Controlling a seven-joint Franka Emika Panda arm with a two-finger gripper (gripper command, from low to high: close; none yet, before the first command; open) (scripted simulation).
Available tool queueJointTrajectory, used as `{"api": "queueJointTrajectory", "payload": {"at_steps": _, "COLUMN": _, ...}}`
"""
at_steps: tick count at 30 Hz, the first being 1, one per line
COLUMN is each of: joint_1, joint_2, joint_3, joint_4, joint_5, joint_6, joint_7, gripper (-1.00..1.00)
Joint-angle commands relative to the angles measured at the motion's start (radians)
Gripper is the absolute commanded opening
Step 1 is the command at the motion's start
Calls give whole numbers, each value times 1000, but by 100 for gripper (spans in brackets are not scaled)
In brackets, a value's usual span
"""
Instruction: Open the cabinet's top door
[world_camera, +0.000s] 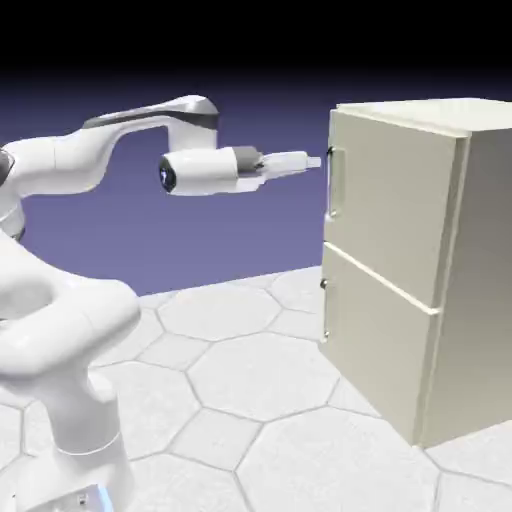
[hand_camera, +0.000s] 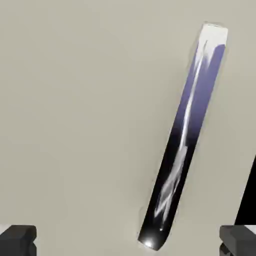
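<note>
The cream-beige cabinet (world_camera: 470, 270) stands at the exterior view's right. Its top door (world_camera: 385, 215) lies flush and closed, with a slim vertical grey handle (world_camera: 331, 183) at its left edge. My gripper (world_camera: 308, 160) points level at the handle's upper end, a little short of the door. In the hand view the top door (hand_camera: 75, 125) fills the frame and the shiny handle (hand_camera: 186, 130) runs tilted across the right half. My gripper (hand_camera: 127, 241) is open, and both fingertips (hand_camera: 18, 240) show at the bottom corners, holding nothing.
The shorter lower panel (world_camera: 375, 355) sits under the top door. The cabinet stands on an octagon-tiled floor (world_camera: 250, 380). My arm's base (world_camera: 70, 400) rises at the lower left. A dark strip (hand_camera: 248, 200) at the hand view's right edge lies past the door's edge.
</note>
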Motion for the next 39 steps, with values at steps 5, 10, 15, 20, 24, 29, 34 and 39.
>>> {"api": "queueJointTrajectory", "payload": {"at_steps": 5, "joint_1": -58, "joint_2": -37, "joint_3": 73, "joint_4": 30, "joint_5": 162, "joint_6": -2, "joint_7": 80, "gripper": 0}}
{"api": "queueJointTrajectory", "payload": {"at_steps": 10, "joint_1": -222, "joint_2": -13, "joint_3": 130, "joint_4": 155, "joint_5": 170, "joint_6": -33, "joint_7": 84, "gripper": 0}}
{"api": "queueJointTrajectory", "payload": {"at_steps": 15, "joint_1": -122, "joint_2": 15, "joint_3": 81, "joint_4": 46, "joint_5": 170, "joint_6": -120, "joint_7": 32, "gripper": -100}}
{"api": "queueJointTrajectory", "payload": {"at_steps": 20, "joint_1": 59, "joint_2": 105, "joint_3": -32, "joint_4": -114, "joint_5": 170, "joint_6": -241, "joint_7": -108, "gripper": -100}}
{"api": "queueJointTrajectory", "payload": {"at_steps": 24, "joint_1": 204, "joint_2": 199, "joint_3": -147, "joint_4": -201, "joint_5": 170, "joint_6": -294, "joint_7": -249, "gripper": -100}}
{"api": "queueJointTrajectory", "payload": {"at_steps": 29, "joint_1": 385, "joint_2": 296, "joint_3": -310, "joint_4": -278, "joint_5": 153, "joint_6": -329, "joint_7": -401, "gripper": -100}}
{"api": "queueJointTrajectory", "payload": {"at_steps": 34, "joint_1": 555, "joint_2": 244, "joint_3": -489, "joint_4": -429, "joint_5": -49, "joint_6": -438, "joint_7": -315, "gripper": -100}}
{"api": "queueJointTrajectory", "payload": {"at_steps": 39, "joint_1": 670, "joint_2": 167, "joint_3": -664, "joint_4": -556, "joint_5": -266, "joint_6": -548, "joint_7": -230, "gripper": -100}}
